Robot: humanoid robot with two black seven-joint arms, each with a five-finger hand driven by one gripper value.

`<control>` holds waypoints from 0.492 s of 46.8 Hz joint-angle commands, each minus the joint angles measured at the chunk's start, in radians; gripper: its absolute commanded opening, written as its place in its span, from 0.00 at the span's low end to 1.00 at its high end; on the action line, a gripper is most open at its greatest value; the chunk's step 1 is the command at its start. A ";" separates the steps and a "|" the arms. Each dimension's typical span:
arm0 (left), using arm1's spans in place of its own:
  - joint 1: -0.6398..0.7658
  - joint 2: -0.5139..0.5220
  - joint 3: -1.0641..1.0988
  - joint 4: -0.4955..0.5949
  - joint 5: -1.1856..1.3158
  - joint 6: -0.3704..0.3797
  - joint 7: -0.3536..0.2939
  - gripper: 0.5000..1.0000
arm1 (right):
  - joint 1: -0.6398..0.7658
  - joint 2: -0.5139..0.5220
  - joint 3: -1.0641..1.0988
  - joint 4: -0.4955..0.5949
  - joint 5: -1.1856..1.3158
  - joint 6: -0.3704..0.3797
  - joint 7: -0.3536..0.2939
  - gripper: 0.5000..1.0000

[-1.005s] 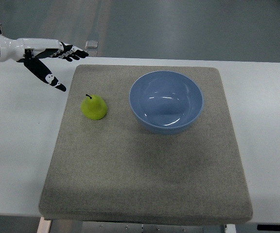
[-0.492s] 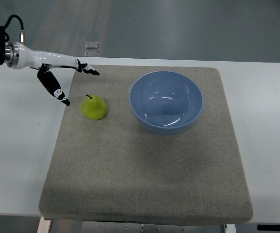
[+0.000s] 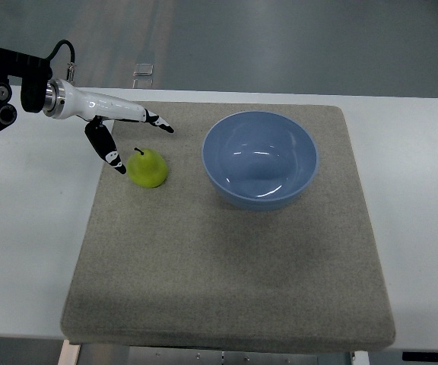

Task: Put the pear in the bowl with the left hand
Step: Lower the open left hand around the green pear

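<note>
A yellow-green pear [image 3: 148, 168] with a dark stem stands on the grey mat [image 3: 226, 266], left of a light blue bowl [image 3: 259, 160]. The bowl is empty. My left hand [image 3: 131, 135] comes in from the upper left and is open, fingers spread. Its thumb tip [image 3: 115, 162] is just left of the pear, close to its side, and the other fingers [image 3: 158, 123] reach out above and behind the pear. The hand holds nothing. The right arm is out of view.
The mat lies on a white table [image 3: 29, 228]. A small clear object [image 3: 144, 70] sits beyond the table's far edge. The grey floor shows behind.
My left hand has moved right and toward the pear, from beside the mat's far left corner to around the pear's left and back. The pear and bowl have not moved.
</note>
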 commanded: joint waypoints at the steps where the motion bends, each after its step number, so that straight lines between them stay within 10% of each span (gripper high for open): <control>1: 0.002 -0.020 0.011 0.014 0.003 0.009 0.000 0.95 | 0.000 0.000 0.000 0.000 0.000 -0.001 0.000 0.85; 23: 0.002 -0.043 0.112 0.020 0.064 0.122 0.001 0.95 | 0.000 0.000 0.000 0.000 0.000 0.000 0.000 0.85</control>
